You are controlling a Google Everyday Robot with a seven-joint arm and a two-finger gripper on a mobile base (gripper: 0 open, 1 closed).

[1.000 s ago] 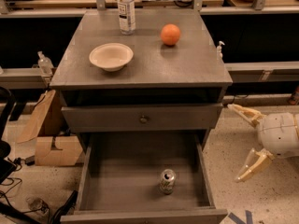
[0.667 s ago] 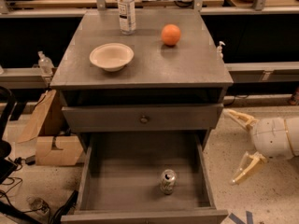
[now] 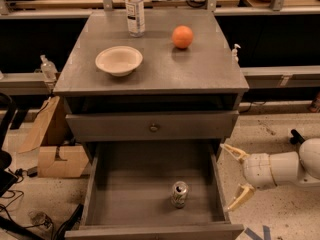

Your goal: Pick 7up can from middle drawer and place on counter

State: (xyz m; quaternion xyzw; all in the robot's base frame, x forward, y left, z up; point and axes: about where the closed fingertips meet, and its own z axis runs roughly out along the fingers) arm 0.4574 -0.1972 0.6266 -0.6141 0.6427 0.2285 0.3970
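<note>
The 7up can, silver top and pale body, stands upright on the floor of the pulled-out middle drawer, toward its front right. My gripper is low at the right, just outside the drawer's right wall, level with the can. Its two tan fingers are spread wide apart and hold nothing. The grey counter is above.
On the counter stand a clear plastic bottle, an orange and a white bowl. A shut drawer front with a round knob sits above the open drawer. Cardboard lies on the floor at the left.
My gripper and arm have moved down, to just beside the open drawer's right wall. The can has not moved.
</note>
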